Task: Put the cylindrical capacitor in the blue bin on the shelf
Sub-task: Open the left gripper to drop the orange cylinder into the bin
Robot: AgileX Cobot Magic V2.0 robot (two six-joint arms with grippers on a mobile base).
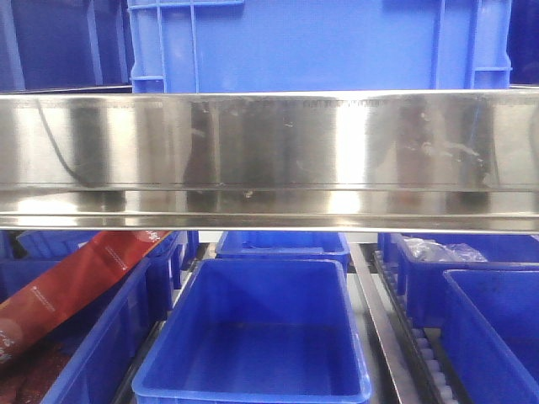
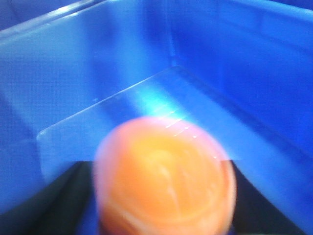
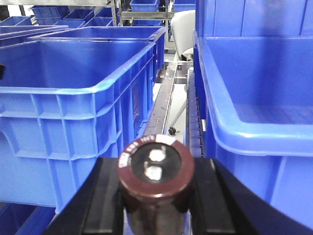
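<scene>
The cylindrical capacitor (image 2: pixel 164 178) shows as a blurred orange round end, low in the left wrist view. My left gripper (image 2: pixel 164 218) is shut on it, with dark fingers (image 2: pixel 46 203) on both sides. It hangs inside a blue bin (image 2: pixel 234 63), above the bin's floor. My right gripper (image 3: pixel 155 198) is shut on a dark brown cylinder (image 3: pixel 155 164) with two metal terminals on top, between two blue bins. The steel shelf beam (image 1: pixel 269 160) crosses the front view, with an open blue bin (image 1: pixel 253 391) below it. Neither gripper shows in the front view.
A large blue crate (image 1: pixel 320 42) stands above the beam. A bin at the left holds a red packet (image 1: pixel 76 278); one at the right holds clear bags (image 1: pixel 438 251). A metal rail (image 3: pixel 164 105) runs between a left bin (image 3: pixel 73 88) and a right bin (image 3: pixel 254 132).
</scene>
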